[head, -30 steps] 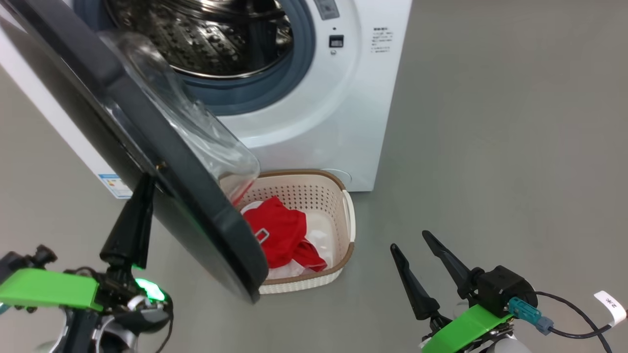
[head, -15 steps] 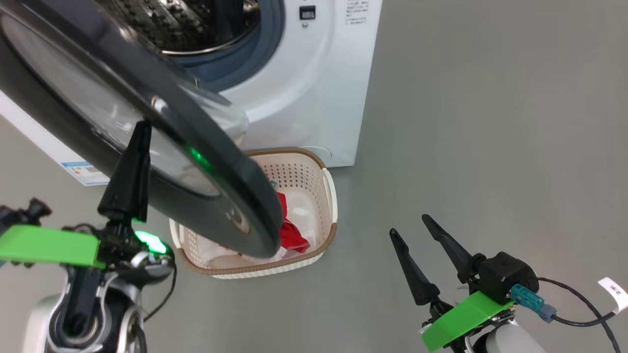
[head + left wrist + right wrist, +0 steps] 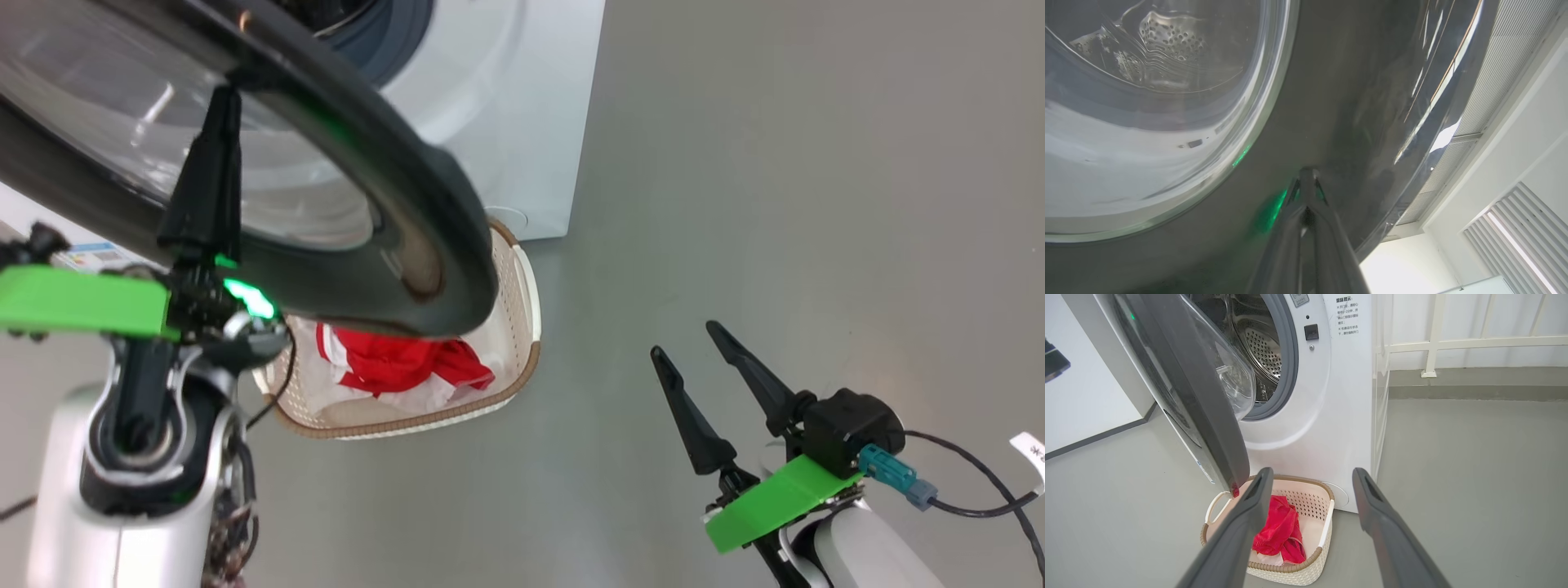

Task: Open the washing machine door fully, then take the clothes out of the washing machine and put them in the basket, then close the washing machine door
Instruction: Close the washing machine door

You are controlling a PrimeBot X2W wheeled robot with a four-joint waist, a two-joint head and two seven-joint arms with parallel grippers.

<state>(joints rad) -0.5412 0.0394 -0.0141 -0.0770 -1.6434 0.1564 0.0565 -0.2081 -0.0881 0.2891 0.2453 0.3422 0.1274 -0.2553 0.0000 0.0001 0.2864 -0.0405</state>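
My shut, empty left gripper (image 3: 220, 96) has pushed the washing machine door (image 3: 424, 212) nearer the washing machine (image 3: 522, 122), with the clothes (image 3: 392, 367) already in the basket (image 3: 526, 327) before it and my right gripper (image 3: 686, 339) open, empty.

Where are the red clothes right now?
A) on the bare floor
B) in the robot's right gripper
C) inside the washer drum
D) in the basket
D: the clothes lie in a heap inside the basket.
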